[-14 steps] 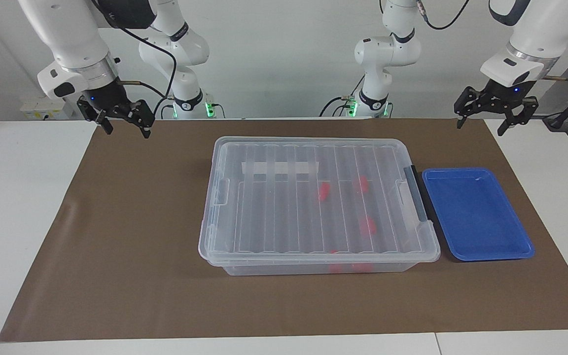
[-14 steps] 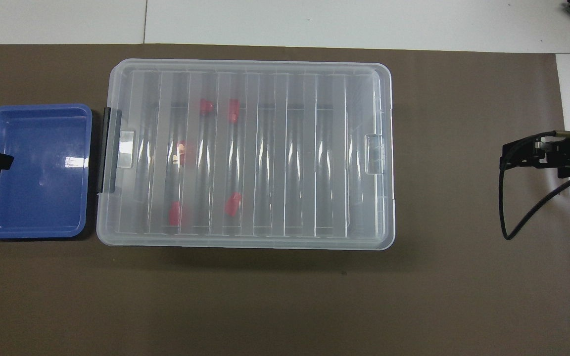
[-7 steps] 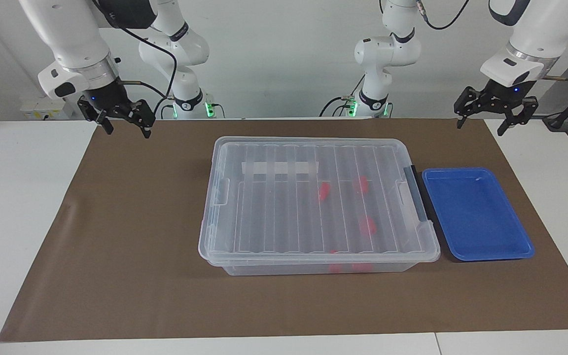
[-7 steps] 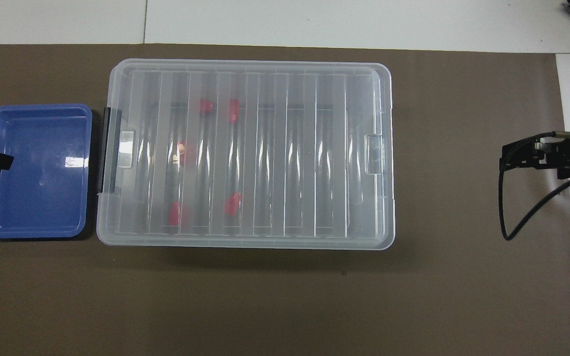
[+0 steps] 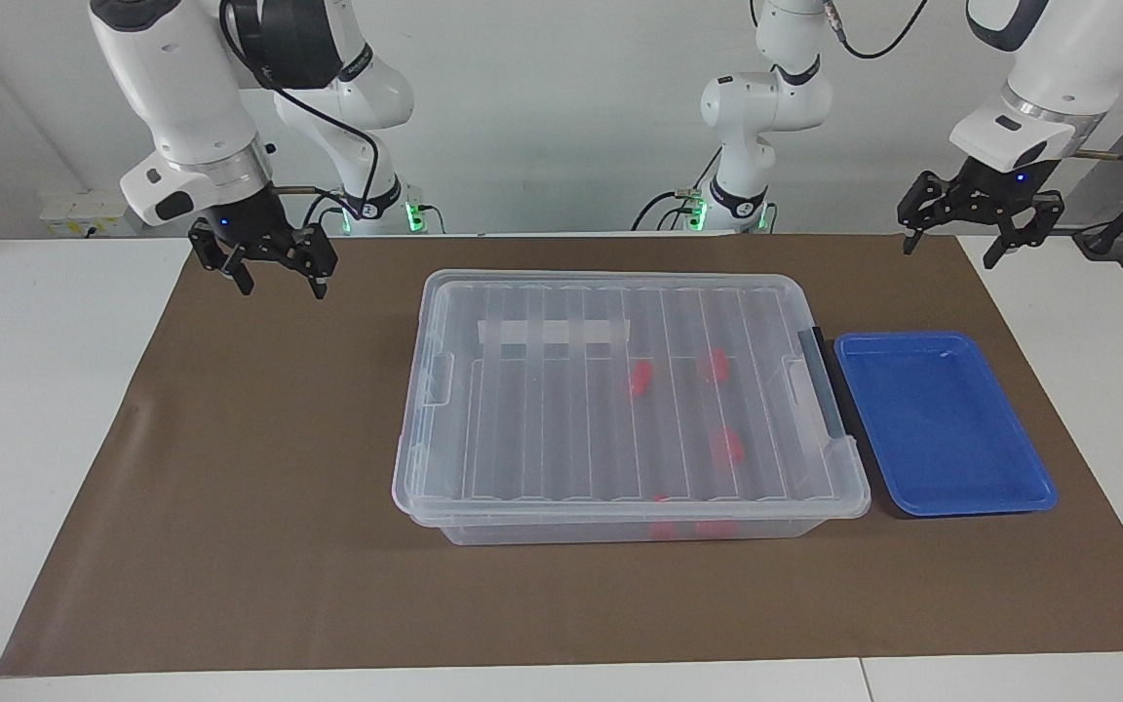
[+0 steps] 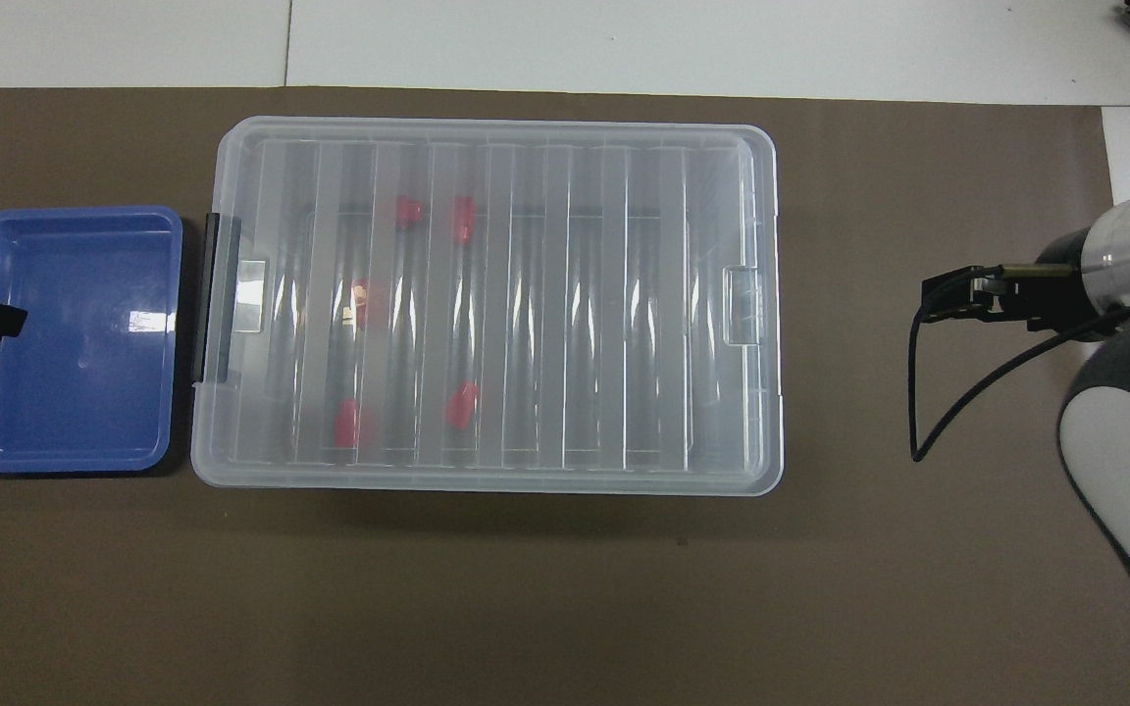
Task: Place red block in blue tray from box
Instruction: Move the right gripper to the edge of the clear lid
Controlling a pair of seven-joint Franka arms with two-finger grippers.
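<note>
The clear storage box (image 5: 630,405) sat in the middle of the brown mat (image 5: 259,468) with its ribbed lid (image 6: 487,294) on, and the red blocks lay under that lid, so nothing could be lifted out until the lid came off. The blocks were grouped in the half of the box toward the left arm's end of the table; two red blocks lay closer to the robots, with two near the wall away from them and one in between. The box's long axis ran from one arm's end of the table to the other, its black handle (image 5: 815,385) just beside the blue tray (image 5: 1000,492), which was empty and apart from the box by a narrow gap. The right gripper (image 5: 274,278) hung with its fingers spread and empty above the mat, well apart from the box's plain end and toward the right arm's end of the table. The left gripper (image 5: 981,234), also parted and holding nothing, waited in the air above the mat's edge, at the tray's end of the table. By my reading the left arm was the nearer to both blocks and tray, while the right faced only the empty half of the box. Seen through the ribs, the blocks were smeared and their slanted tops could not be read. In the overhead view the left gripper showed only as a dark tip, the right partly masked by its wrist.
</note>
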